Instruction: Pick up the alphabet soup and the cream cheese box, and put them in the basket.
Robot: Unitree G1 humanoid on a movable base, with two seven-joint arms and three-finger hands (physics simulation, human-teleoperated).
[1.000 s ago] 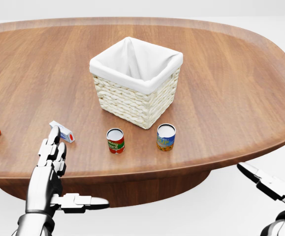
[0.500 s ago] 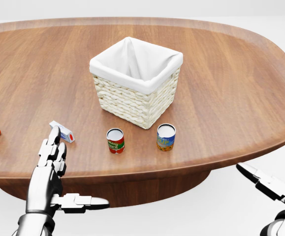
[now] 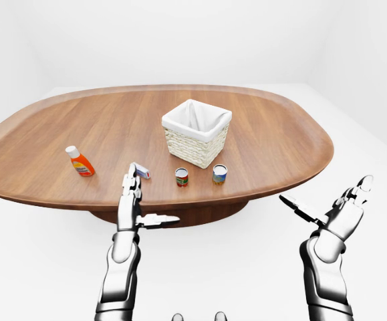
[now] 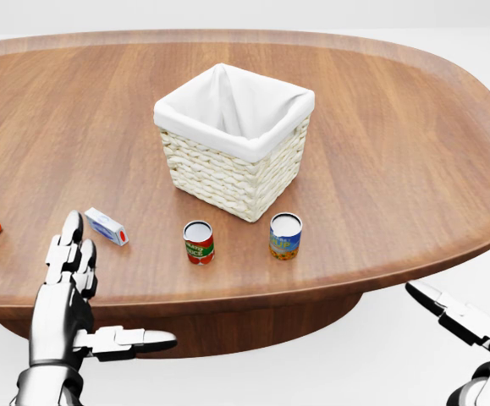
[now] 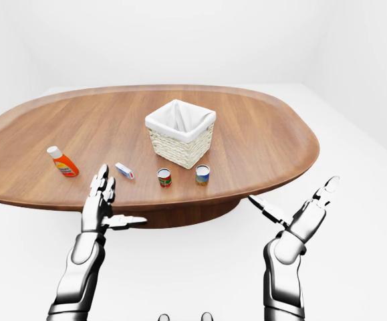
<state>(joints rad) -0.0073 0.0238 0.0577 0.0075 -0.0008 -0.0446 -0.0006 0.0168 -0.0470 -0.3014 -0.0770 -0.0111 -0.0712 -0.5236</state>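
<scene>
- The oval wooden counter (image 4: 414, 152) fills most of the head view, its near edge curving across the lower part of the frame
- The basket (image 4: 233, 140), woven and pale with a white cloth lining, stands at the upper centre of the head view, upright, and nothing shows inside it
- The alphabet soup (image 4: 199, 243), a small can with a red label, stands upright at the centre of the frame just below the basket, near the counter's lower edge and apart from the basket wall
- A second can (image 4: 285, 236) with a blue and yellow label stands upright to the right of the soup, close by but not touching it
- The cream cheese box (image 4: 107, 226), small and white with blue and red at its ends, lies flat at the left of centre, to the left of the soup and well apart from the basket
- An orange bottle (image 3: 80, 161) with a white cap stands near the left side of the counter in the left-eye view; in the head view only its tip shows at the left edge
- The left hand (image 4: 68, 292) is released at the lower left of the head view, fingers raised and spread, thumb pointing right; its fingertips sit just below and left of the cream cheese box, not touching it
- The right hand (image 5: 300, 212) is released too, held off the counter's lower right edge in the right-eye view, palm up and holding nothing
</scene>
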